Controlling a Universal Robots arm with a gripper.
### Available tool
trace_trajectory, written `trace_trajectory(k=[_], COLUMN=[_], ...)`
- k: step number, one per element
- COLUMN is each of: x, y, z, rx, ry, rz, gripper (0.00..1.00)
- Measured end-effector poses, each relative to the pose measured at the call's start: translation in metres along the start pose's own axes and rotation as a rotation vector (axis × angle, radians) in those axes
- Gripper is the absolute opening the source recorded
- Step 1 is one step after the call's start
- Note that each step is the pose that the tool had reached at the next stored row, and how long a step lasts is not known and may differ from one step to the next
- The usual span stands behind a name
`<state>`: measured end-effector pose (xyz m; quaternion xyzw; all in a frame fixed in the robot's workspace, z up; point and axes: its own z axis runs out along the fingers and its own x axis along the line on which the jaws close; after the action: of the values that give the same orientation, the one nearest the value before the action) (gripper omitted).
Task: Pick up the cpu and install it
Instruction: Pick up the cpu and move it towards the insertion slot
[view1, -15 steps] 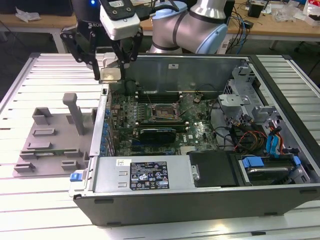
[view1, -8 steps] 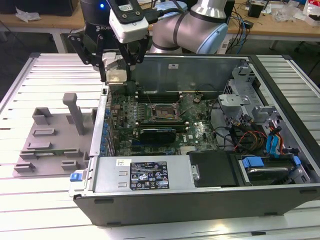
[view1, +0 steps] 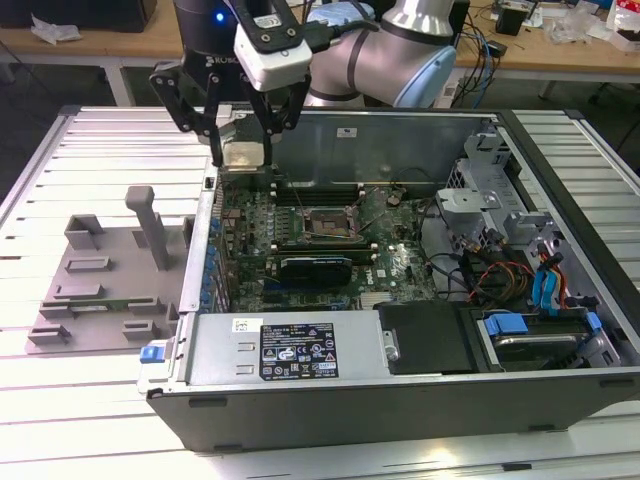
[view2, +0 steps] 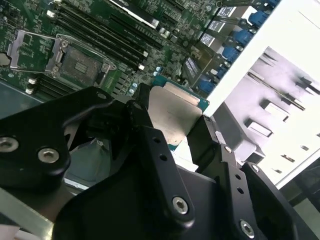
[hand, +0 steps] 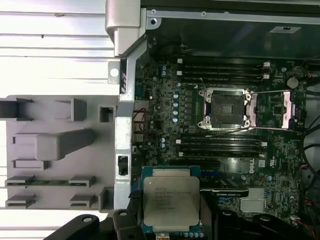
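Got the small flat square cpu (hand: 171, 199), silvery top plate with a thin green rim, pinched between my black gripper (view1: 245, 158) fingers, hanging, I think, over the green motherboard (view1: 390, 265) at its far-left corner.

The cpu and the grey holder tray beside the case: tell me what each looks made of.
The cpu, held in the gripper: a metal top plate, dull silver with soft sheen, over a thin green rim that looks like circuit-board laminate. The grey holder tray: probably plastic, matte and evenly grey with moulded blocky posts and slots; painted metal cannot be ruled out.
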<state>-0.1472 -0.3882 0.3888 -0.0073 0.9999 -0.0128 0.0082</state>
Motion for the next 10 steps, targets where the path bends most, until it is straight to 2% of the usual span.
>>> trace_trajectory(k=[10], x=[-0.0131], y=[0.0000], z=[0.0051], rx=[0.0035], ry=[0.0000], rz=[0.000], gripper=[0.55])
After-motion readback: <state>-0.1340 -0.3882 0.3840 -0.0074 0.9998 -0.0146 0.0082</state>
